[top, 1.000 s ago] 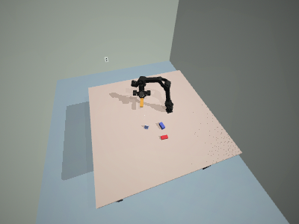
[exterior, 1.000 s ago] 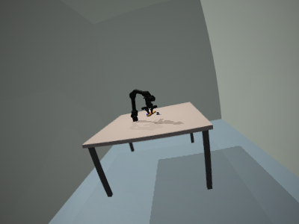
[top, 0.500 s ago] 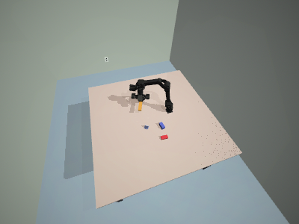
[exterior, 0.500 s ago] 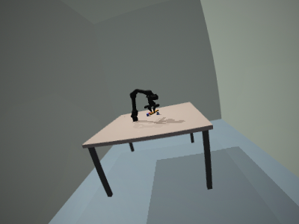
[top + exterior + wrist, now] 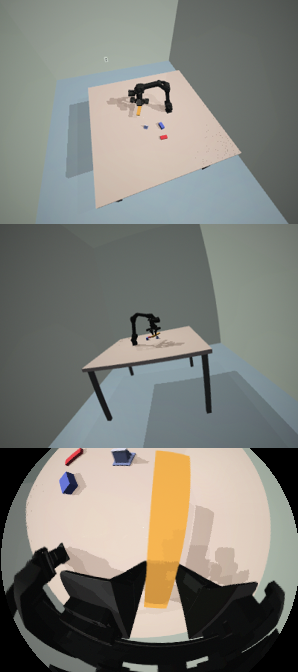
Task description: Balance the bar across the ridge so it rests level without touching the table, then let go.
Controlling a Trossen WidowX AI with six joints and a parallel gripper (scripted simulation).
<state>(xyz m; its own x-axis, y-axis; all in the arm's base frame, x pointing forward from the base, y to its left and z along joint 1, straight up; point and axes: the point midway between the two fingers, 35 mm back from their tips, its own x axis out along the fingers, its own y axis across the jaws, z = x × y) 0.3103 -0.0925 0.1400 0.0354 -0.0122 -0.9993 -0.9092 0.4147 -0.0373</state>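
Observation:
The orange bar is off the table, its shadow lying apart from it in the wrist view. My gripper is shut on the bar near one end, and most of its length reaches out beyond the fingers. The small blue-grey ridge stands on the table, beyond the bar's far end in the top view and left of that end in the wrist view. The bar is not over the ridge. Its exact height and tilt are hard to tell.
A blue block lies on the table beside the ridge. A red block lies beyond it. The arm's base stands on the same table.

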